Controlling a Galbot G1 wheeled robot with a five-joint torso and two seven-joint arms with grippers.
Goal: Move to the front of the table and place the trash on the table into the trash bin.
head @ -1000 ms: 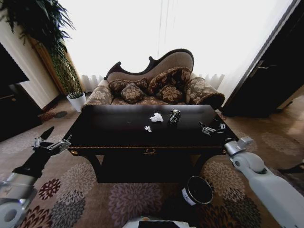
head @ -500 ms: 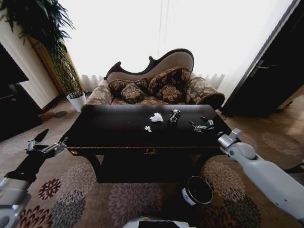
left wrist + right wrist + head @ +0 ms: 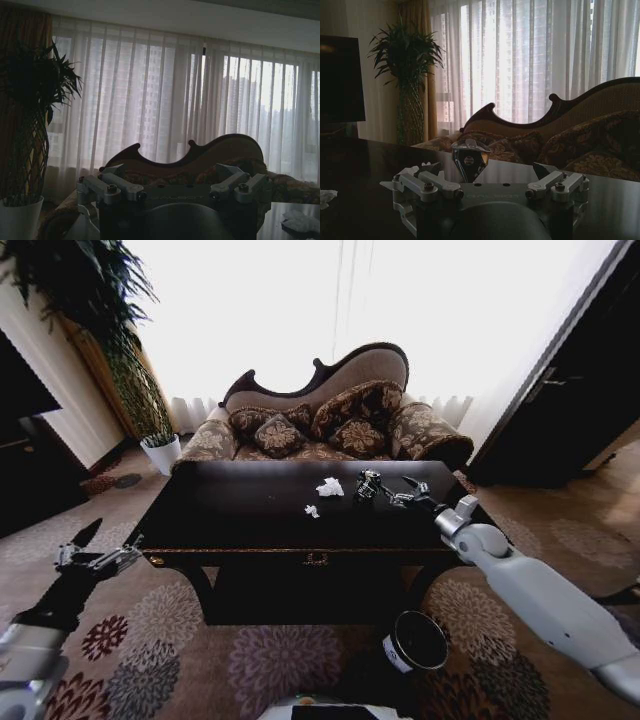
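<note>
On the dark table (image 3: 240,525) lie a crushed can (image 3: 368,483), a white crumpled paper (image 3: 329,487) and a small paper scrap (image 3: 312,511). My right gripper (image 3: 393,493) hovers open over the table, just right of the can. In the right wrist view the can (image 3: 470,160) stands a short way ahead, centred between the open fingers (image 3: 427,182), with paper (image 3: 415,171) to its left. My left gripper (image 3: 100,555) hangs open off the table's left end, higher than its top. The black trash bin (image 3: 415,640) stands on the carpet under the table's front right.
An ornate sofa (image 3: 330,425) with cushions stands behind the table. A tall plant in a white pot (image 3: 160,452) is at the back left. Dark furniture (image 3: 30,460) lines the left wall. Patterned carpet (image 3: 270,665) spreads in front of the table.
My right arm has swung left and forward across the table, from its right edge up to the can. The left gripper has sunk slightly and drifted left.
</note>
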